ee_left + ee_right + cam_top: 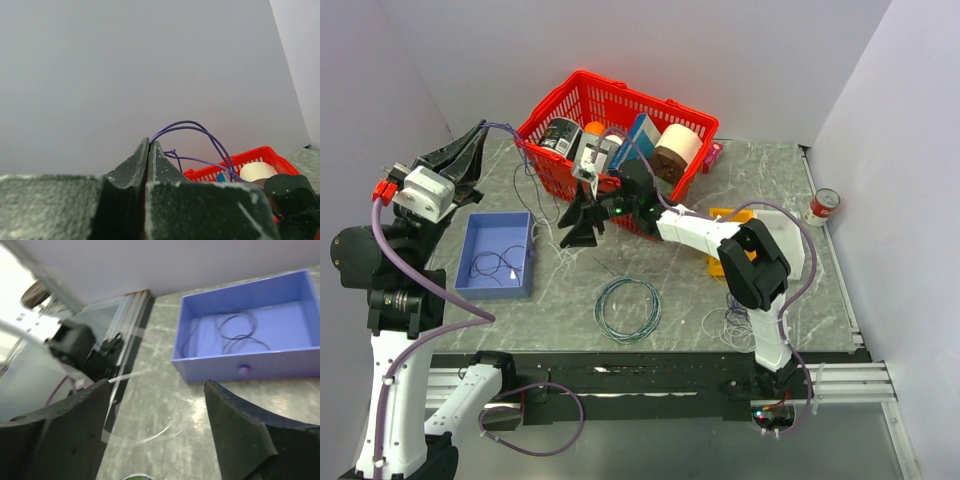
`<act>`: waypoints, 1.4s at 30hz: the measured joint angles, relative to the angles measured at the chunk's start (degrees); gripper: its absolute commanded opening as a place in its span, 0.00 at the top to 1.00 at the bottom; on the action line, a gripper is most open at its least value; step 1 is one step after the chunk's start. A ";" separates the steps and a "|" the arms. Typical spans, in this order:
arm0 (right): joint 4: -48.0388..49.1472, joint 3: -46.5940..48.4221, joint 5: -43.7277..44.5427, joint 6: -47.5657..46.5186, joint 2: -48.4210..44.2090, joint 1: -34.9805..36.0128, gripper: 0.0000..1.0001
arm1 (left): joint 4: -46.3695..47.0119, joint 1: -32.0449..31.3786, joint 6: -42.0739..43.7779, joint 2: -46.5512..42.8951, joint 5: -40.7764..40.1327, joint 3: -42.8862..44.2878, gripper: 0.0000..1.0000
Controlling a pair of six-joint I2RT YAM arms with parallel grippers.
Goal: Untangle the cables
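Judging from how things lay, the job looked partly done. The basket (548, 103) served as the landmark; the tray (495, 228) sat in front of it and to its left, and held one black wire (495, 265) lying alone in loose loops, which I took as a strand already separated. The left gripper (480, 135) hung just left of the basket, raised off the table; its jaws were pressed together on a purple wire (192, 125) that arched from the tips toward the basket, so I read that strand as mid-extraction; whether its far end was free I could not tell. The right gripper (575, 228) stood at the basket's front wall; its jaws were wide apart with nothing between them. A teal ring (628, 308) lay well in front of the basket, neatly coiled. A small tangle (728, 322) of pale and purple threads lay in front of the basket to its right, near the right arm's base; it looked untouched, so most of the sorting seemed left to do.
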 measured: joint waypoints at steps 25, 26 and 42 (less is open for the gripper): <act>-4.11 5.18 13.05 -2.99 0.87 5.68 0.71 | 1.09 -0.04 0.00 0.00 0.00 -0.02 0.99; -3.87 5.29 12.74 -2.54 1.14 5.77 0.89 | 1.27 -0.04 -0.02 0.00 0.00 -0.02 0.99; -10.38 -0.07 19.89 -1.22 1.77 5.18 1.00 | 13.22 -0.37 13.75 0.66 -15.15 0.46 0.99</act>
